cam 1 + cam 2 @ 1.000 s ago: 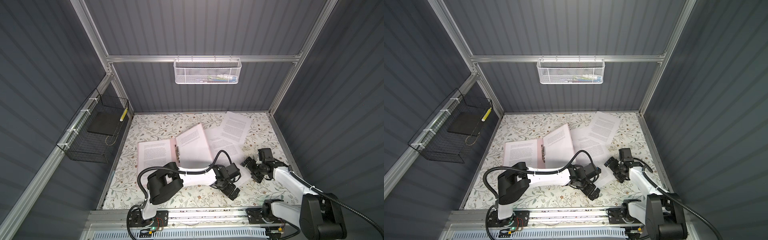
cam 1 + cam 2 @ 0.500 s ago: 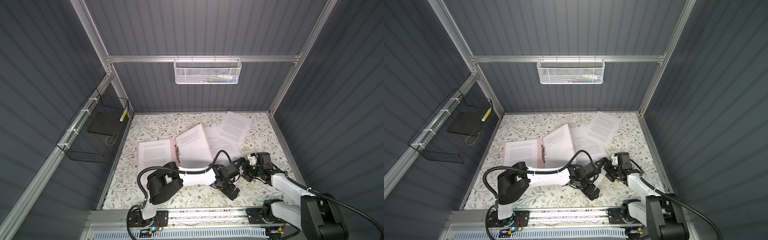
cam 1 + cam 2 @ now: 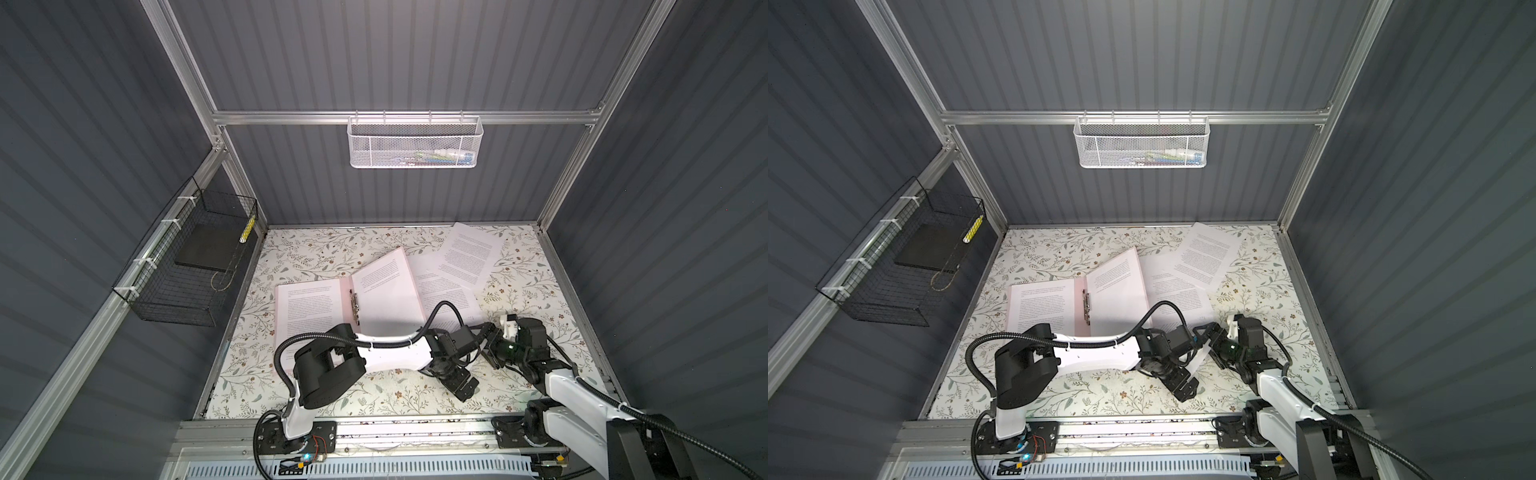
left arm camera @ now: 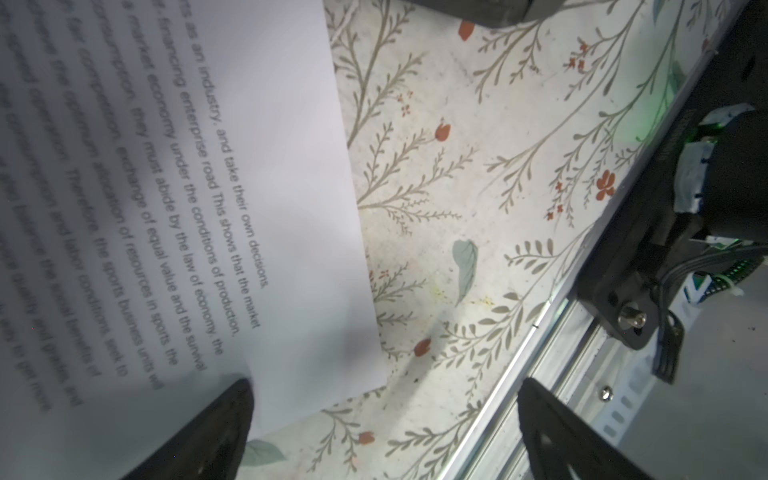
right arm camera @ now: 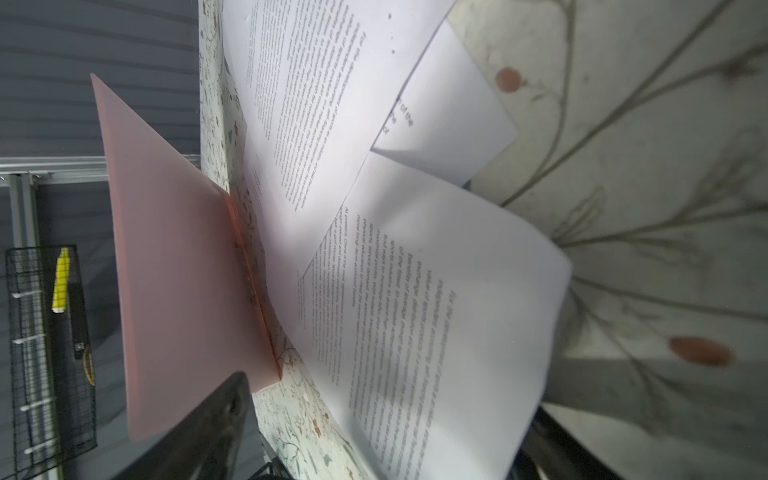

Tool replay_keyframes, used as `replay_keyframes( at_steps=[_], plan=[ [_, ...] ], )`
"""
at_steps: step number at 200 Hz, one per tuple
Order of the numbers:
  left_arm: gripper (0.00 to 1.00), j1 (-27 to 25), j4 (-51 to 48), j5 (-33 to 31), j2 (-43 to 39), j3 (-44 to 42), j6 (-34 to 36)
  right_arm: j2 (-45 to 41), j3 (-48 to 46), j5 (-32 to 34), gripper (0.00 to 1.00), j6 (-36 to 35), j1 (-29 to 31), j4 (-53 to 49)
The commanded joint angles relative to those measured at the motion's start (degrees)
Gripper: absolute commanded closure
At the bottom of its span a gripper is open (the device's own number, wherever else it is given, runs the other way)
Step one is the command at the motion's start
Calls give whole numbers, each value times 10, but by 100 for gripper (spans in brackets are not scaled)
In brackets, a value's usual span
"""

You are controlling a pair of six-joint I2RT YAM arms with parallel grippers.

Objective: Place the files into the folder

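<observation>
pins a loose file (image 4: 249, 187) to the worktop (image 4: 457, 166) with the wide-spread left gripper (image 4: 384, 388), seemingly so its curled edge stands, unpinched, between the parted jaws of the right gripper (image 5: 390, 401); folder (image 5: 178, 270) open just beyond both.

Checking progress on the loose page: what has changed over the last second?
The right gripper swung from the right to meet the left gripper, its jaws straddling the curled edge of the near sheet, not yet clamped. The left gripper stayed open at that sheet's corner; the folder and the far sheet did not move.
</observation>
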Motion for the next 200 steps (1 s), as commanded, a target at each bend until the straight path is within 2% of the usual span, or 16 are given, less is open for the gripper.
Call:
replay_keyframes(
  at_steps=[1,26,47,74,91,111,126,154,177,190,200],
  plan=[
    [0,7,-29,10,23,-6,-7,31,-15,-7,20,-25,30,-7],
    [0,7,-25,11,20,-9,-8,83,-10,11,32,-25,56,12],
    [0,7,-23,14,20,-9,-10,120,-13,10,46,-17,63,46],
    [0,8,-18,21,19,-7,-11,144,-13,11,71,-13,72,62],
    [0,10,-18,27,18,4,-12,126,-10,23,87,-17,72,35],
    [0,13,-17,37,11,22,-14,69,7,42,92,-36,72,-40],
    [0,16,-15,48,-2,37,-16,-1,44,68,100,-73,69,-149],
    [0,22,7,72,-43,64,-18,-95,120,95,100,-158,45,-319],
    [0,23,15,112,-77,79,-16,-122,199,104,100,-237,14,-441],
    [0,23,21,122,-98,82,-11,-122,223,71,100,-251,3,-447],
    [0,24,25,124,-111,83,-8,-117,252,81,100,-252,0,-472]
  ],
)
